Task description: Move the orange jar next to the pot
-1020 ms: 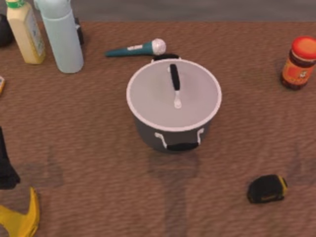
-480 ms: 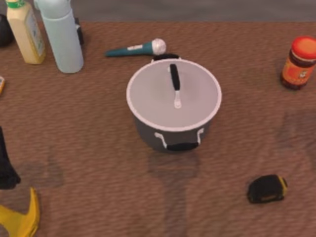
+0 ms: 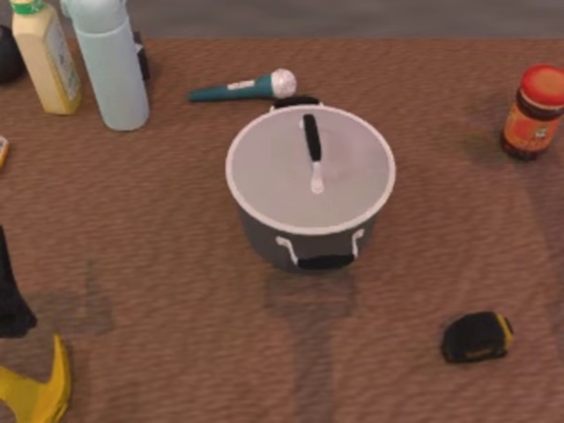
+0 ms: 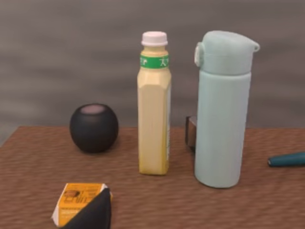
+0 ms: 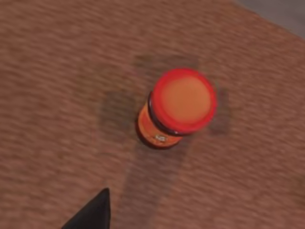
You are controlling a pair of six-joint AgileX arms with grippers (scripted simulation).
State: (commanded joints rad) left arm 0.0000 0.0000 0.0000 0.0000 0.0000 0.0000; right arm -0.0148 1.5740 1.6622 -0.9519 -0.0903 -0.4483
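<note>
The orange jar (image 3: 534,112), with a red-orange lid and dark contents, stands upright at the table's far right edge, well apart from the pot. The large dark grey pot (image 3: 309,189), with a pale lid and a black bar handle, sits in the middle. My right gripper (image 5: 147,222) hovers above the jar (image 5: 176,107) and looks down on its lid. It is open, with one dark fingertip (image 5: 93,214) showing and nothing held. My left gripper (image 4: 152,222) is parked open at the left edge, where its fingertip (image 4: 93,214) shows.
A pale yellow squeeze bottle (image 3: 46,57) and a tall light-blue bottle (image 3: 110,62) stand at the far left. A teal microphone (image 3: 242,86) lies behind the pot. A black tape measure (image 3: 476,337) sits at the front right, and a yellow object (image 3: 40,392) at the front left.
The right arm's shadow has slid from the front right of the table toward the far side, onto the cloth beside the jar. No object has moved.
</note>
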